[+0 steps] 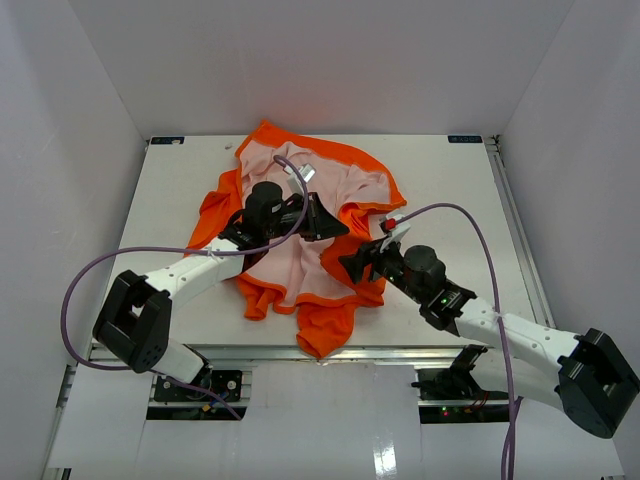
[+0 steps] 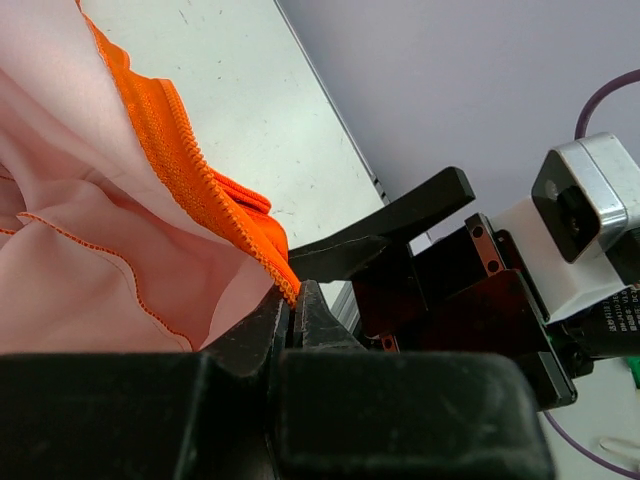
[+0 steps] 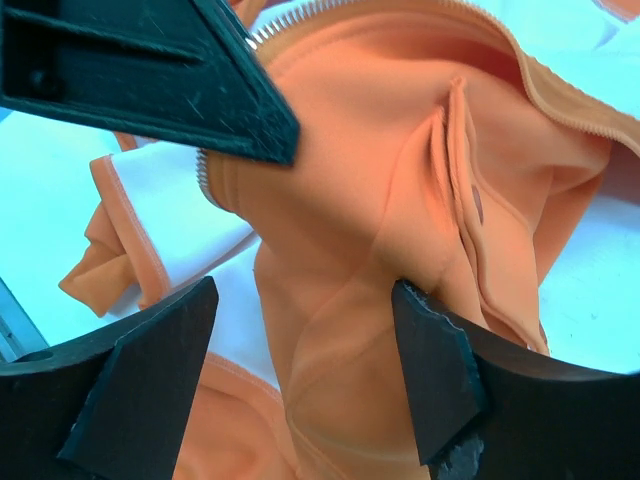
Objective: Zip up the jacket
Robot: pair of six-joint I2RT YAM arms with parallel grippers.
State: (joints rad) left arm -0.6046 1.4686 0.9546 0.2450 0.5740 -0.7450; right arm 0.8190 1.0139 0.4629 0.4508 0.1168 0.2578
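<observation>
Top external shows the jacket [image 1: 300, 265] lying open and unzipped, lining up, at the table's [image 1: 450, 200] centre; the left gripper [image 2: 293, 300] pinches its zipper edge [image 2: 190, 170], the right gripper [image 3: 305, 330] gapes wide at the jacket's four o'clock, so all zipping remains.

Three views around the jacket [image 1: 325, 320]
We look down from high above it; both wrist cameras sit close in, sharing its fabric.

The left pincer [image 2: 292, 308] was clamped shut on the jacket [image 1: 345, 185] at its zipper edge. The right pincer [image 3: 305, 350] hovered just over the jacket, jaws spread, both arms reaching inward.
</observation>
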